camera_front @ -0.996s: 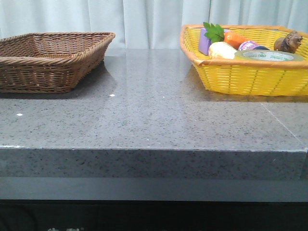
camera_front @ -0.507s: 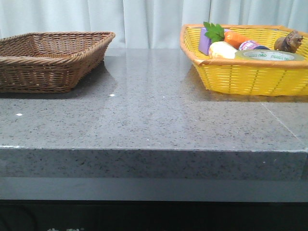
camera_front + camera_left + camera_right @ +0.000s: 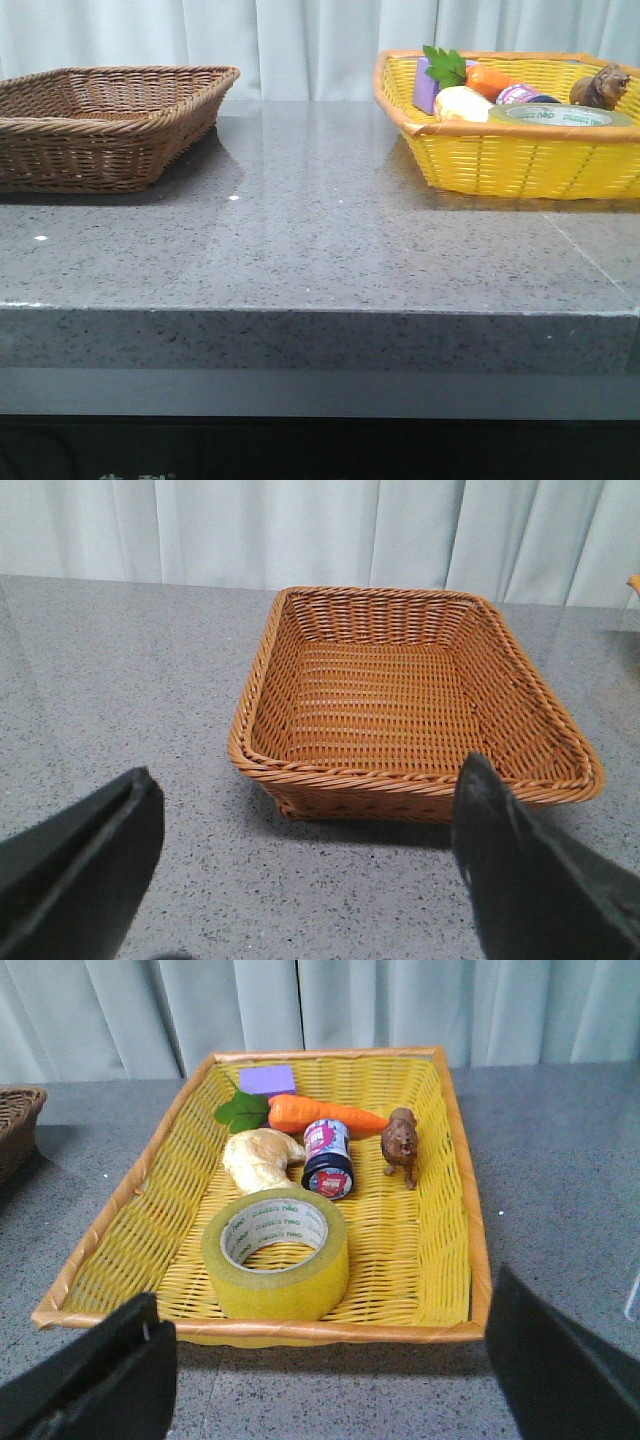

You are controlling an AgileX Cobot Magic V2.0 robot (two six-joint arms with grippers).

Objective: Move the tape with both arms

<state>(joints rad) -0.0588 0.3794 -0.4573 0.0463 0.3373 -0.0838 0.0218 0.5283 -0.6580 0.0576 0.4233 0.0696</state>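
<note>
Indoors, a speckled grey stone tabletop [image 3: 320, 250] fronts pale curtains [image 3: 300, 40]; the left gripper [image 3: 310, 870] and the right gripper [image 3: 330, 1380] both gape wide, holding nothing.

Lay flat, core hole up: wide translucent yellow tape roll [image 3: 276, 1253] with green-lettered white core, inside yellow basket [image 3: 455, 1220], near its front rim.

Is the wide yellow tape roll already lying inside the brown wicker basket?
No, the brown wicker basket holds nothing, and the yellow tape roll lies flat in the yellow woven basket.
</note>
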